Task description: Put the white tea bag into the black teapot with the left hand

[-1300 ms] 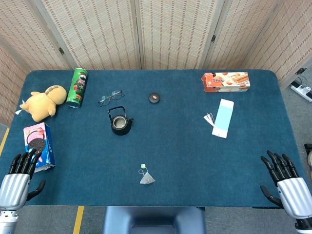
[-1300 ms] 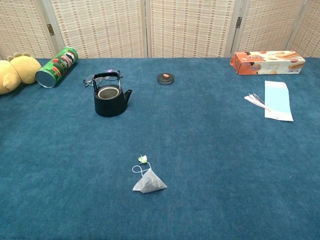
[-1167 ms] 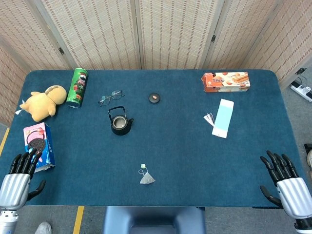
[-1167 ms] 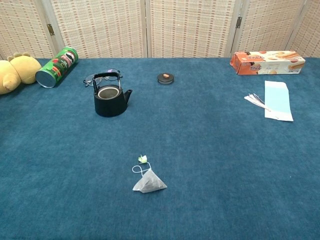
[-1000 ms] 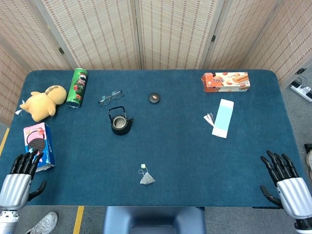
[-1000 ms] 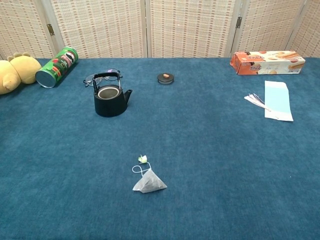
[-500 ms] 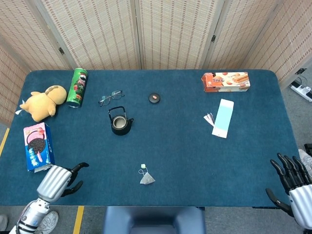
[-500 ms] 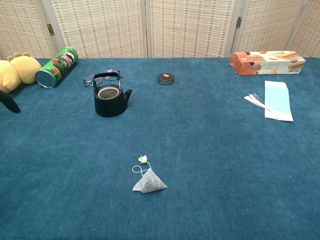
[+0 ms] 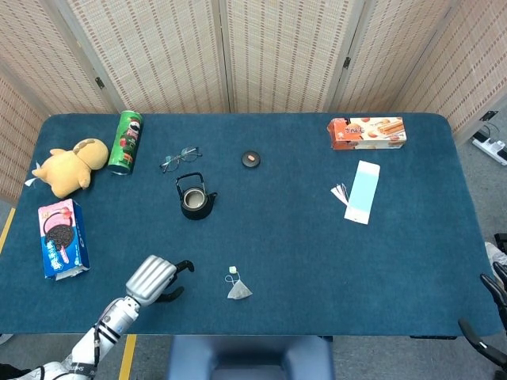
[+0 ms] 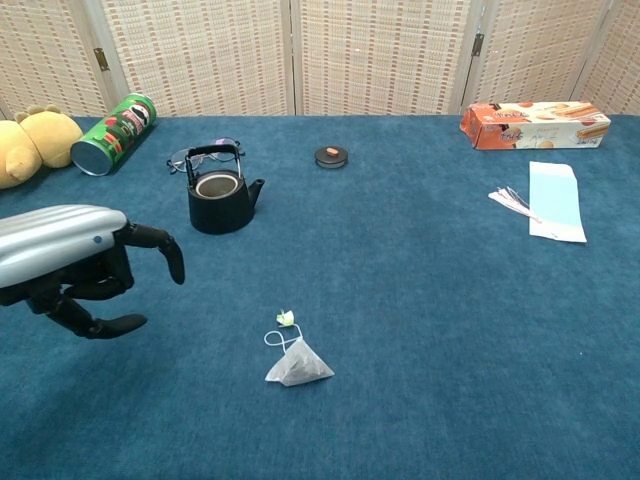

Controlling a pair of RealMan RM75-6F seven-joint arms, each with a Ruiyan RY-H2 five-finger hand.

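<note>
The white tea bag (image 9: 238, 290) (image 10: 298, 364) lies near the table's front edge, its string and small green tag (image 10: 286, 319) just behind it. The black teapot (image 9: 195, 199) (image 10: 220, 193) stands upright and lidless at the left of centre, its handle raised. My left hand (image 9: 153, 279) (image 10: 73, 265) hovers left of the tea bag, holding nothing, fingers loosely curled and apart. Only the fingertips of my right hand (image 9: 493, 317) show at the bottom right corner of the head view.
The teapot's lid (image 9: 250, 159) lies behind the pot. Glasses (image 9: 181, 158), a green can (image 9: 125, 141), a yellow plush toy (image 9: 70, 165) and a cookie box (image 9: 61, 238) sit at the left. A biscuit box (image 9: 367, 132) and a pale blue packet (image 9: 363, 191) are at the right.
My left hand has swung in from the front left corner over the table toward the tea bag. My right hand has risen almost out of view.
</note>
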